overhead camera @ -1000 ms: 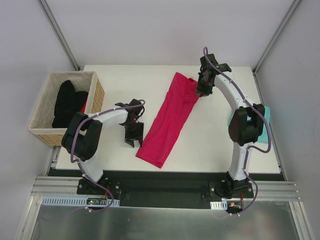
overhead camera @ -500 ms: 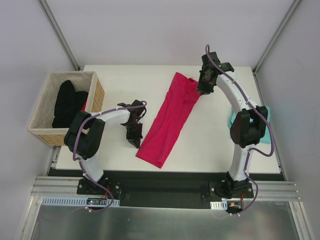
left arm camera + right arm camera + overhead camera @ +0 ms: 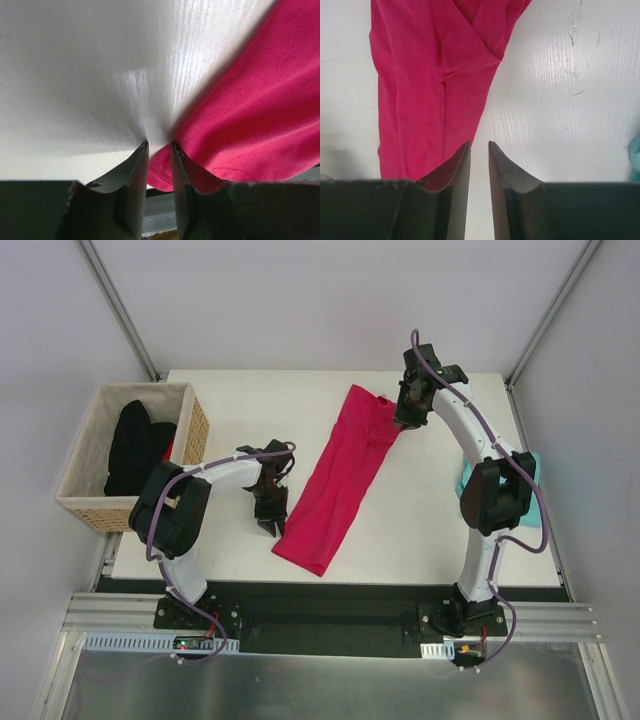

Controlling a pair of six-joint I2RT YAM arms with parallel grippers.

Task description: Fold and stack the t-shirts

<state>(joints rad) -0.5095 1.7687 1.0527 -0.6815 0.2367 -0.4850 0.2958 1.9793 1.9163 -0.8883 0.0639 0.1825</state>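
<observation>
Right of the basket (image 3: 196, 430), past a strip of bare table (image 3: 230, 400), the pink t-shirt (image 3: 340, 475) lies as a long narrow band. It looks already folded lengthwise. Its near end is the end closer to the basket; its far end slants off further right.

Step in hand, prob: take both ends so the band can be folded across. To do it well:
- L gripper (image 3: 268, 525) should catch every layer at the near hem corner, not just the top one
- get one finger under the edge w/ the other on top, then close firmly
- lift low, carry the near end over towards the far end, keep side edges lined up so it stacks square
- R gripper (image 3: 405, 420) needs to pin or hold the far end, else the whole band drags

L gripper sits btw basket and shirt, right at the near corner. Wrist view: fingers almost together w/ a slim gap, hem showing in the gap and beside one finger. Can't tell if any cloth is actually nipped.

R gripper is on the shirt's far side from the basket, by the sleeve end. Its fingers are slightly apart, white table visible btw them, cloth edge running up to one finger but nothing seen in the gap.

Teal t-shirt (image 3: 540, 466) is furthest from the basket, at the table's opposite edge, mostly hidden by the R arm, well apart from both grippers. Black garment (image 3: 135, 445) sits inside the basket
</observation>
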